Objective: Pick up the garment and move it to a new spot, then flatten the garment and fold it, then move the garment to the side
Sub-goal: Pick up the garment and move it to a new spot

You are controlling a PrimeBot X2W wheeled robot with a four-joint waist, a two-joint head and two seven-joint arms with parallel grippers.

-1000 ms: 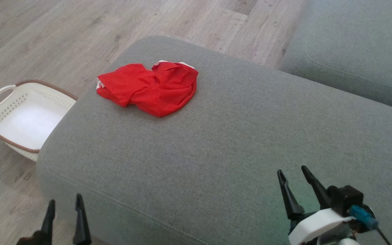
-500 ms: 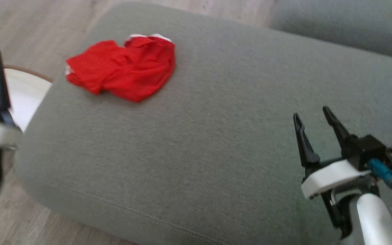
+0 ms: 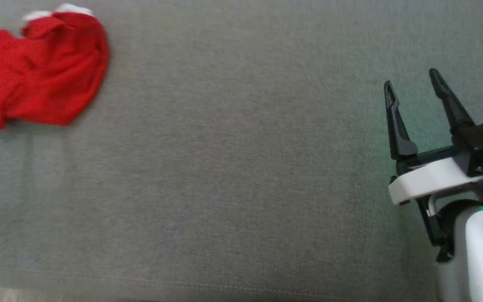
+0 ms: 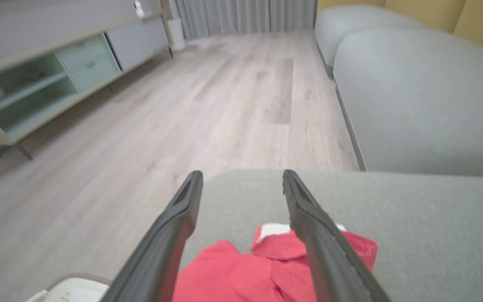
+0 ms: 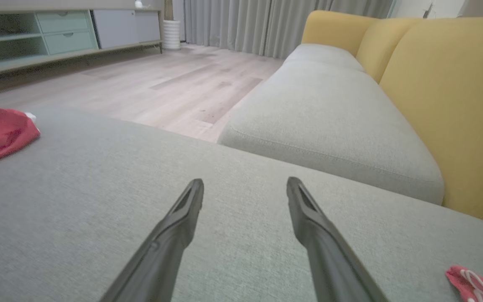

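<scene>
The red garment lies crumpled on the grey cushion, well apart from the right gripper and off to its left. The head view is blurred and its left edge cuts the cloth. A white trim shows at the garment's far edge.

The right gripper's jaws stand wide open over bare cushion and hold nothing.

In the left wrist view, the left gripper is spread just as wide and empty, with the garment just beneath and between its fingers. One finger hides part of the cloth and the bottom edge cuts the rest.

A white basket shows only as a corner beside the left finger. In the right wrist view, a pink scrap right of the jaws is cut off and too partial to name.
</scene>
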